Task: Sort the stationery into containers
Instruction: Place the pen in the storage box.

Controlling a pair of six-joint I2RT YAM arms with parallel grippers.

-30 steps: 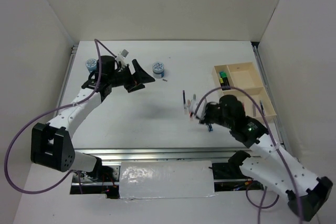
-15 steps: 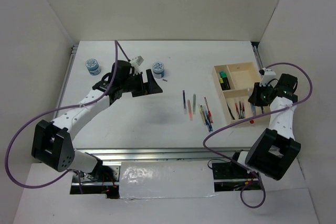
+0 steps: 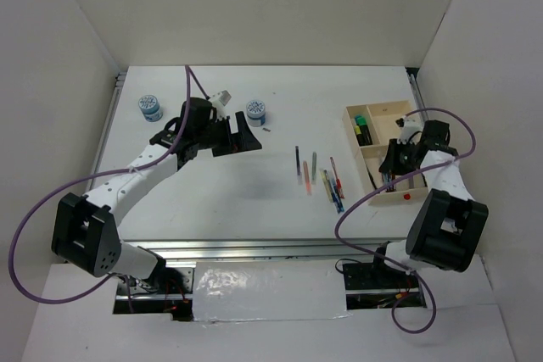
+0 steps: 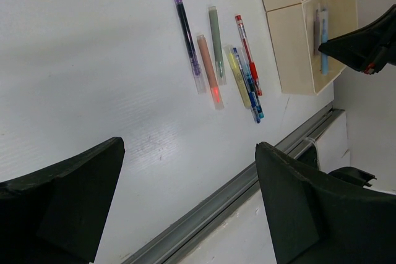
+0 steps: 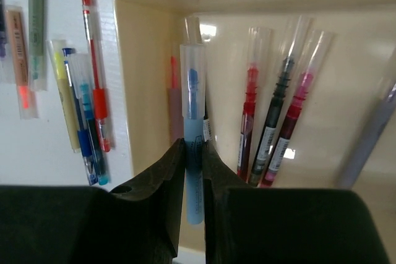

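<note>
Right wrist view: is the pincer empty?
No, the right pincer is shut on a light blue pen over the wooden tray.

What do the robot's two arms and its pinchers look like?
Both the left arm and right arm have white tube-like links joined by chunky black blocks. A thin purple cable loops loosely along each one. The left gripper and right gripper are matte black, each with two wedge-shaped fingers tapering to a point.
</note>
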